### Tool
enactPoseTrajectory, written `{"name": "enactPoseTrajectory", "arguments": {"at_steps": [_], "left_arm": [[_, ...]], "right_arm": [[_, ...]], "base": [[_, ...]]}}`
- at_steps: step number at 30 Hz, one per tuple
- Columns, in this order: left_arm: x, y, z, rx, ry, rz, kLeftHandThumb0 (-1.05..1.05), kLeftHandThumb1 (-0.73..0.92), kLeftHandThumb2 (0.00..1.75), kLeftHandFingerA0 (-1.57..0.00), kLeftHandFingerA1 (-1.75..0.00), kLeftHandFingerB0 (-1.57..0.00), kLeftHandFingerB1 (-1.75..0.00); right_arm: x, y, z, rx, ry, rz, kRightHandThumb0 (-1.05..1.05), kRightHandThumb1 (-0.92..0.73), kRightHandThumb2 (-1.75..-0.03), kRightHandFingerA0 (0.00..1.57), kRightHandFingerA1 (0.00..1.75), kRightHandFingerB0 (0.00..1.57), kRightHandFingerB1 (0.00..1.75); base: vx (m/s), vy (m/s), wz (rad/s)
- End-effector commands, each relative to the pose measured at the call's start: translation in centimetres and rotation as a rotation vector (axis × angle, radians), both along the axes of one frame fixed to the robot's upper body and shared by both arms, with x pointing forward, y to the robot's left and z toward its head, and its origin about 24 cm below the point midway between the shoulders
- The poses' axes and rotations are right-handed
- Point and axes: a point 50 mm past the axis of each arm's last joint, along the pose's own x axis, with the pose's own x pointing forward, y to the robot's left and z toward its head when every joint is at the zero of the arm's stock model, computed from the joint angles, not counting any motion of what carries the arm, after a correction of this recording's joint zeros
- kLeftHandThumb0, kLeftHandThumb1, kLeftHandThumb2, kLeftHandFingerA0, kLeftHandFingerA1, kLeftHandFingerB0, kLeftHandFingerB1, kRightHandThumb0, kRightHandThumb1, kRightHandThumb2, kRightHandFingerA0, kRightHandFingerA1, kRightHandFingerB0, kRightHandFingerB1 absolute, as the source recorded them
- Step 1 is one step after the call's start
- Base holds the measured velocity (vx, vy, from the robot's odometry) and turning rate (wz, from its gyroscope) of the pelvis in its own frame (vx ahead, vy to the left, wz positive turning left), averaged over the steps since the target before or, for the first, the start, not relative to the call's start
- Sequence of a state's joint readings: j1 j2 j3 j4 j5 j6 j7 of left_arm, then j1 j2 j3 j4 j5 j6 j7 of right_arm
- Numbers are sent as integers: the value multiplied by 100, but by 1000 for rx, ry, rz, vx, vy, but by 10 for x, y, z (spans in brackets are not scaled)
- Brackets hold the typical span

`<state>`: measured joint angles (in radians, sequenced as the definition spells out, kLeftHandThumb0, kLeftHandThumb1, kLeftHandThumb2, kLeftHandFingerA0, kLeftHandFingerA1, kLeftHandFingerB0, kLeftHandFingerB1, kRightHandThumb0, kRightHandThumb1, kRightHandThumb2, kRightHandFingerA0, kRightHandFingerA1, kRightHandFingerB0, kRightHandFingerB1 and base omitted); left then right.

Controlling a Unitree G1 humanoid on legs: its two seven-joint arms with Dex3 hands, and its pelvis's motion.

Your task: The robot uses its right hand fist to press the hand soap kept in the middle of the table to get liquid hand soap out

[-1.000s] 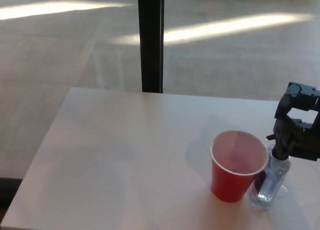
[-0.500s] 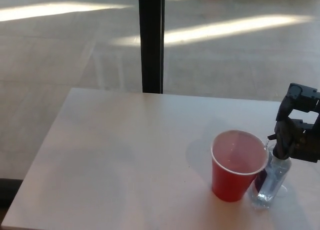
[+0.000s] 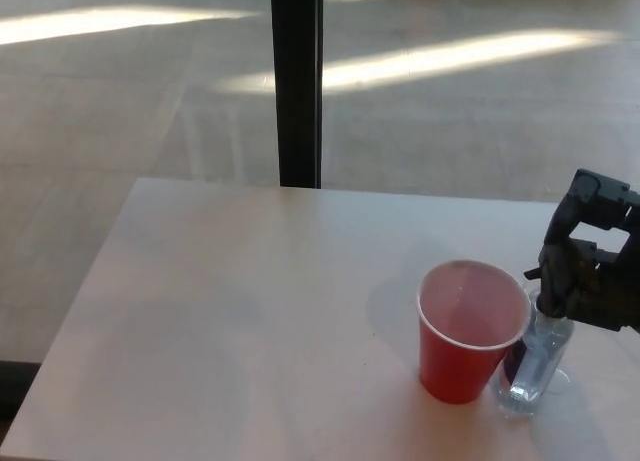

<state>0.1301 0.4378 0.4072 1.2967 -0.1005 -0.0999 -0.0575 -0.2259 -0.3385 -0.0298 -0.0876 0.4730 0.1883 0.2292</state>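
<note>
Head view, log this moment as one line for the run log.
right robot hand: fisted on top of soap bottle | bottle: upright, touching red cup | left robot hand: not in view | table

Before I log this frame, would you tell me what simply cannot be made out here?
Head view only:
- Soap bottle pump top: covered by the right hand, so contact or pressing is unclear.
- Right hand: cut off by the right edge.
- Bottle's lower left: hidden behind the red cup.
- Any soap in the cup: not discernible.
- Left hand: out of frame.
</note>
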Motion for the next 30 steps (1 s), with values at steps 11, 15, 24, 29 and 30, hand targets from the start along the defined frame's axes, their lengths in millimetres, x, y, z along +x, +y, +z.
{"name": "enactPoseTrajectory", "arguments": {"at_steps": [11, 15, 24, 29, 30], "left_arm": [[10, 8, 8, 46, -37, -4, -60, 73, 62, -83, -69, -64, -54], [11, 9, 8, 41, -42, -19, -60, 74, 62, -81, -67, -61, -53], [11, 7, 8, 35, -50, -30, -60, 74, 62, -80, -66, -60, -53], [11, 8, 8, 39, -50, -27, -59, 75, 62, -78, -66, -60, -54], [11, 8, 8, 39, -49, -28, -59, 75, 62, -78, -66, -60, -54]], "right_arm": [[-45, -17, -110, -257, 526, -7, -17, -52, -131, 97, 175, 69, 175], [-49, -19, -116, -282, 544, -6, -19, -50, -131, 96, 175, 69, 173], [-61, -19, -131, -295, 625, -4, -18, -53, -130, 100, 175, 72, 171], [-65, -24, -136, -293, 659, -20, -20, -56, -125, 100, 175, 72, 171], [-65, -24, -137, -293, 659, -21, -20, -56, -125, 100, 175, 72, 171]], "base": [[0, 0, 0], [0, 0, 0], [0, 0, 0], [0, 0, 0], [0, 0, 0]]}}
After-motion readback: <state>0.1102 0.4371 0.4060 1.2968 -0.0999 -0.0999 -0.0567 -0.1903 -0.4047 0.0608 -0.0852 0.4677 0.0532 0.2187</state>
